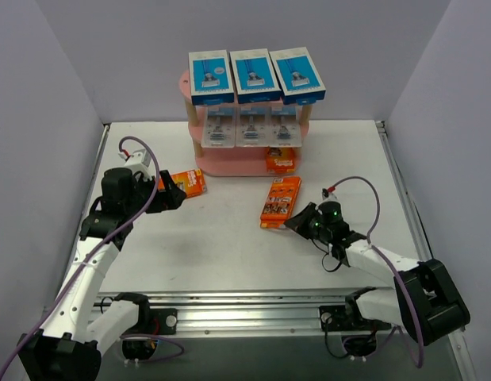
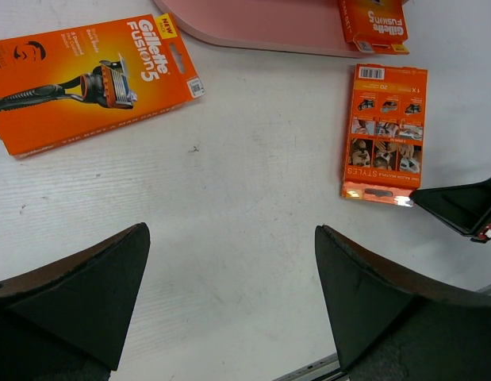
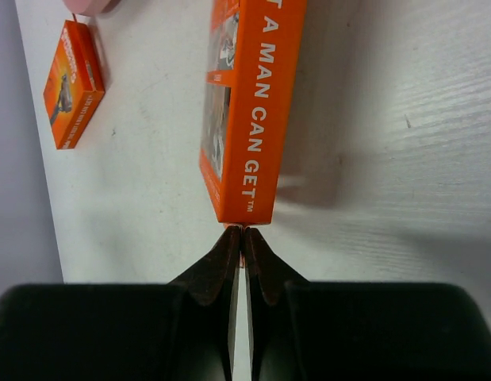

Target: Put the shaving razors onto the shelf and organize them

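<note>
The right hand is closed. Its two fingers are pressed together, with the tips right at the near end of an orange card. They pinch a thin edge of it. The card is held above the surface. Its long side runs straight up the frame, away from the hand and toward the shelf at the top middle of the top view.

The left hand is open and holds nothing. It is farther from that card. Another orange card lies in the upper left of its view.

Only the top view shows the blue boxes and clear packs on the shelf.
</note>
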### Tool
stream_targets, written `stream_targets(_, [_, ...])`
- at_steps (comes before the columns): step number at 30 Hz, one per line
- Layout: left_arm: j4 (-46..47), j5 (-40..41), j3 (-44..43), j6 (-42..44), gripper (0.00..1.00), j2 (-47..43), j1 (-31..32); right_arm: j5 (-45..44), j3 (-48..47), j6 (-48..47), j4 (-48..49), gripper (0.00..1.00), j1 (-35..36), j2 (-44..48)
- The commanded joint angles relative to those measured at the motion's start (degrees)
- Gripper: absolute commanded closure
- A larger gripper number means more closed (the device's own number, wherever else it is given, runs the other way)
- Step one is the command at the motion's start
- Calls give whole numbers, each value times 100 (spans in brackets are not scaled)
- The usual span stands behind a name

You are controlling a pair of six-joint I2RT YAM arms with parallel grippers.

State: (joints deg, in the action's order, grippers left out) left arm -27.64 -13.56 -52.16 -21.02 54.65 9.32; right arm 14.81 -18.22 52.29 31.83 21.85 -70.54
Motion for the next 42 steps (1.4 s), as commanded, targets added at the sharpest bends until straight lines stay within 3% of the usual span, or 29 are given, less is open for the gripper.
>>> stream_targets(1, [127,-15,-40,-34,6,-34,-1,-101,-410,-333,-993,100,48,506])
stream_targets(10, [127,-15,-48,-34,6,-60,-27,13,-1526,-1299,-2663,100,65,744])
stream_targets(18, [101,-6,-57,-25,6,-78,-36,-391,-2730,-2021,-4298,100,118,656])
stream_targets(32, [118,-85,-57,-34,6,-42,-36,-321,-3601,-2943,-5477,100,364,349])
stream_targets(42, [118,-103,-57,-34,6,-34,-27,-926,-4014,-3129,-5776,100,1101,-12])
